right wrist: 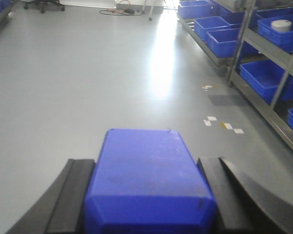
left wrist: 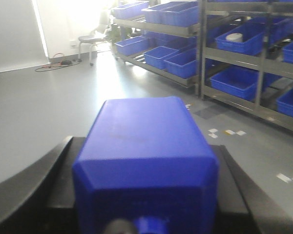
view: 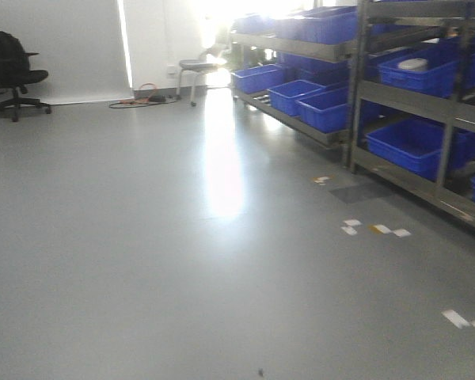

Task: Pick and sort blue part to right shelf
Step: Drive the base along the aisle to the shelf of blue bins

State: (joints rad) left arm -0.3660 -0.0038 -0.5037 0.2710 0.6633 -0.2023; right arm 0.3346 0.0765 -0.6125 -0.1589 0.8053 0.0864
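In the left wrist view a blue part [left wrist: 146, 131], a blocky plastic box, fills the gap between the black fingers [left wrist: 63, 161] of my left gripper [left wrist: 144, 163], which is shut on it. The right wrist view shows a similar blue part [right wrist: 145, 156] clamped between the black fingers [right wrist: 80, 187] of my right gripper [right wrist: 146, 183]. The right shelf [view: 396, 99], a steel rack with large blue bins [view: 412, 142], stands along the right side of the room, some way ahead. It also shows in both wrist views, as the right shelf [left wrist: 234, 56] and the right shelf [right wrist: 268, 83]. Neither gripper appears in the front view.
Grey floor stretches ahead with white tape marks [view: 376, 229] near the rack. A black office chair [view: 12, 67] stands far left, and a stool [view: 198, 67] and cables [view: 142, 99] sit by the back wall. A white roll [view: 416, 63] lies in one bin.
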